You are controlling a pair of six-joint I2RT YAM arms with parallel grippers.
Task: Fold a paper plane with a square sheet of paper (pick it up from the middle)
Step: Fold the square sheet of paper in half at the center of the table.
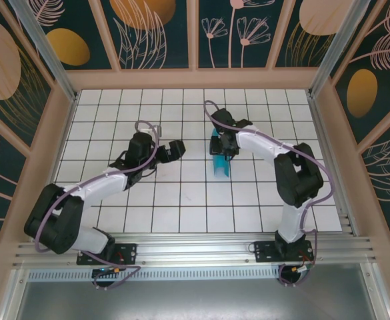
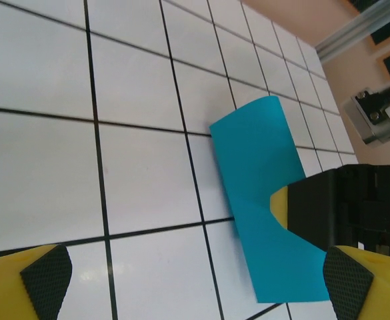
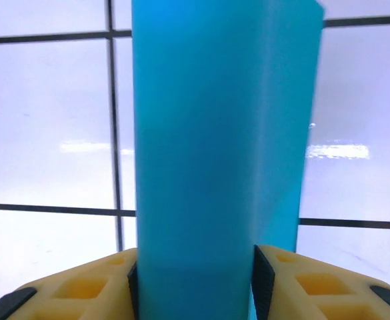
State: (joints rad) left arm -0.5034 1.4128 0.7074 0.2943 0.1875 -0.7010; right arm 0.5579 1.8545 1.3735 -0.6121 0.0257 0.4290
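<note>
**Right Gripper Closed on Sheet, Left Gripper Wide**

We see the white grid table (image 1: 181, 207) with both arms bolted at its near edge. The right arm (image 1: 295, 173) reaches inward toward the table's middle, and the left arm (image 1: 95, 187) angles toward it from the other side. The square sheet of paper (image 1: 220, 165), teal-blue and bent into a narrow trough, is just right of centre over the tiles. The right gripper (image 3: 195, 287) pinches the sheet, with a pad (image 3: 133, 290) against each outer face. The left gripper (image 2: 196, 283) stands wide and holds nothing, near the sheet.
</note>
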